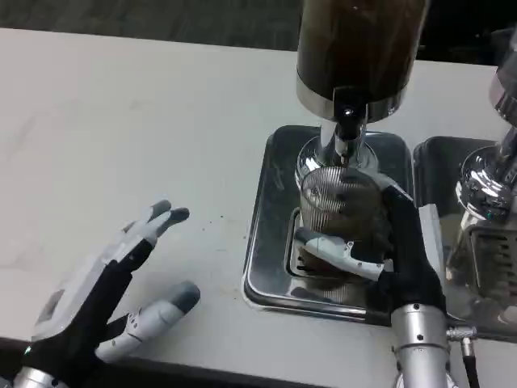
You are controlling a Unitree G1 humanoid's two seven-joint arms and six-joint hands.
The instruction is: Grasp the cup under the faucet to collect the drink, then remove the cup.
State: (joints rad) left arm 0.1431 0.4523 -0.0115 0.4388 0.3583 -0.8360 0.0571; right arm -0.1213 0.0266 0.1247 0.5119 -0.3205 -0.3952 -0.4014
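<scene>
Under the faucet (347,133), on the drip tray (271,242), the right robot hand (380,250) is grasping the cup (335,202) (ribbed, clear); keep it upright and centred while filling. Left robot hand (113,291) is hovering released above the counter (121,137).

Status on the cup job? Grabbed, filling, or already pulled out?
Done: the right hand grips the cup, which sits under the faucet on the metal tray. In hand: collecting the drink; whether liquid flows, I can't tell. Left: removing the cup. The left hand waits open above the table.
</scene>
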